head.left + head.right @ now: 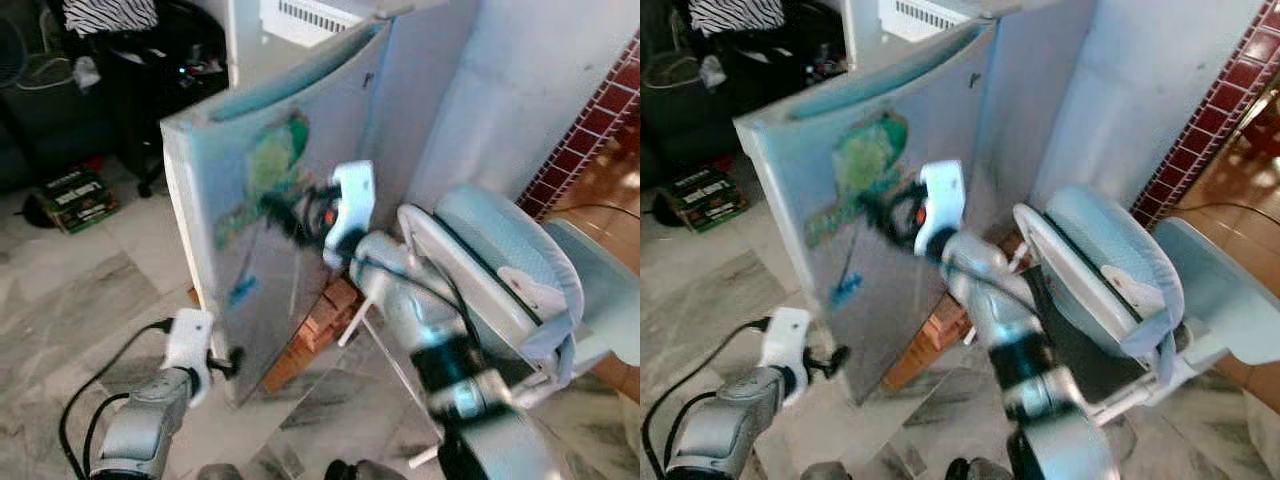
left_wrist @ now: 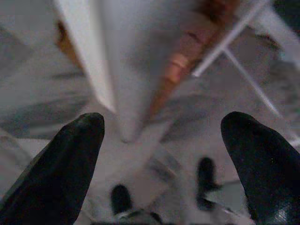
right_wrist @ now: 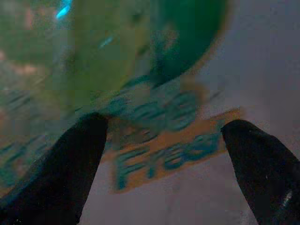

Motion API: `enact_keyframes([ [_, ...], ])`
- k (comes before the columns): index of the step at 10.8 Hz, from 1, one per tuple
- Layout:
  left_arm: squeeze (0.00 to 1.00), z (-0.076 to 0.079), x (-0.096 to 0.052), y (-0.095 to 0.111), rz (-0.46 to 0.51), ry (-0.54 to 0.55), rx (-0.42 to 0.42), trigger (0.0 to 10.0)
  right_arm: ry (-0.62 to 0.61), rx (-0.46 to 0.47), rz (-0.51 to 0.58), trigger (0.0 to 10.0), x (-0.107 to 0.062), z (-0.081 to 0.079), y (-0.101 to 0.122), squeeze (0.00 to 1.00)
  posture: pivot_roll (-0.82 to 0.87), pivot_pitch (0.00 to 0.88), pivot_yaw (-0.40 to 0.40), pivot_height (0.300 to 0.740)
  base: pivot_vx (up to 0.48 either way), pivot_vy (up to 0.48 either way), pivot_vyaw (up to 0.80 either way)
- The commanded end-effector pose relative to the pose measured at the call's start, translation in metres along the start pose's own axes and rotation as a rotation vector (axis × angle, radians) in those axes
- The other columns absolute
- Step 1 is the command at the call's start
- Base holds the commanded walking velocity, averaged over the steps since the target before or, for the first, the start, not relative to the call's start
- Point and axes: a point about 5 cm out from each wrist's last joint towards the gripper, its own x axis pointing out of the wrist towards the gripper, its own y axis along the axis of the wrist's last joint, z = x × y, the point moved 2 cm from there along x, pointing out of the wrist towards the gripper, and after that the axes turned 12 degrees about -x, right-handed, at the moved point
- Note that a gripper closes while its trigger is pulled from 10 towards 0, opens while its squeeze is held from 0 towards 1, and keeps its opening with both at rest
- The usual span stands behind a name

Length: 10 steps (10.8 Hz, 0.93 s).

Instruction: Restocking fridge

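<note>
The fridge door point(image 1: 250, 270) is pale silver-blue, stands swung out toward me, and carries a green sticker point(image 1: 275, 160). My right gripper point(image 1: 292, 215) is stretched out to the door's front face just below the sticker, fingers open. Up close, the right wrist view has the sticker point(image 3: 140, 51) with orange-backed lettering between the two spread fingers point(image 3: 61, 168). My left gripper point(image 1: 232, 362) hangs low beside the door's bottom edge, open with nothing in it. In the left wrist view, the door's lower corner point(image 2: 122, 117) lies between the wide-apart fingertips point(image 2: 65, 159).
A pale blue padded folding frame point(image 1: 500, 270) leans against the wall at the right, close to my right arm. Reddish bricks point(image 1: 320, 320) sit under the fridge. Dark furniture point(image 1: 150, 70) and a box point(image 1: 80, 195) stand at the back left on the marble floor point(image 1: 70, 300).
</note>
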Motion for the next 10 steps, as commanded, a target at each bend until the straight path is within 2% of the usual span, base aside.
enact_keyframes([
  [1, 0.0, 0.023, -0.005, -0.003, -0.041, -0.108, -0.062, 10.0, -0.054, -0.002, 0.025, 10.0, 0.009, 0.003, 0.01, 0.0, 0.18, 0.0, -0.067, 0.74, 0.0, 0.0, 0.0],
  [2, 0.0, 0.029, -0.005, -0.006, -0.057, -0.127, -0.072, 10.0, -0.063, 0.004, 0.027, 10.0, 0.013, 0.001, 0.012, 0.0, 0.18, 0.0, -0.067, 0.74, 0.0, 0.0, 0.0],
  [3, 0.0, 0.03, -0.002, -0.009, -0.058, -0.103, -0.004, 10.0, -0.071, -0.01, 0.036, 10.0, 0.027, -0.012, 0.022, 0.0, 0.18, 0.0, -0.072, 0.74, 0.0, 0.0, 0.0],
  [4, 0.0, 0.03, -0.002, -0.009, -0.068, -0.111, -0.005, 10.0, -0.045, -0.009, 0.048, 10.0, 0.035, -0.024, 0.026, 0.0, 0.19, 0.0, -0.076, 0.74, 0.0, 0.0, 0.0],
  [5, 0.0, 0.031, -0.003, -0.009, -0.066, -0.112, -0.009, 10.0, 0.025, 0.008, 0.07, 10.0, 0.041, -0.043, 0.031, 0.0, 0.2, 0.0, -0.085, 0.74, 0.0, 0.0, 0.0],
  [6, 0.0, 0.032, -0.003, -0.009, -0.06, -0.11, -0.009, 10.0, 0.042, 0.0, 0.062, 10.0, 0.044, -0.051, 0.03, 0.0, 0.21, 0.0, -0.089, 0.74, 0.0, 0.0, 0.0],
  [7, 0.0, 0.033, -0.004, -0.008, -0.066, -0.109, -0.007, 10.0, 0.167, 0.021, 0.096, 10.0, 0.048, -0.089, 0.041, 0.0, 0.21, 0.0, -0.094, 0.74, 0.0, 0.0, 0.0],
  [8, 0.0, 0.033, -0.004, -0.008, -0.067, -0.109, 0.004, 10.0, 0.461, 0.122, 0.184, 10.0, 0.038, -0.155, 0.067, 0.0, 0.22, 0.0, -0.096, 0.74, 0.0, 0.0, 0.0],
  [9, 0.0, 0.033, -0.004, -0.008, -0.067, -0.107, 0.023, 10.0, 0.741, 0.234, 0.225, 10.0, 0.018, -0.203, 0.08, 0.0, 0.23, 0.0, -0.098, 0.74, 0.0, 0.0, 0.0],
  [10, 0.0, 0.032, -0.003, -0.005, -0.048, -0.097, 0.04, 10.0, 0.956, 0.277, 0.217, 10.0, -0.004, -0.221, 0.079, 0.0, 0.24, 0.0, -0.102, 0.74, 0.0, 0.0, 0.0],
])
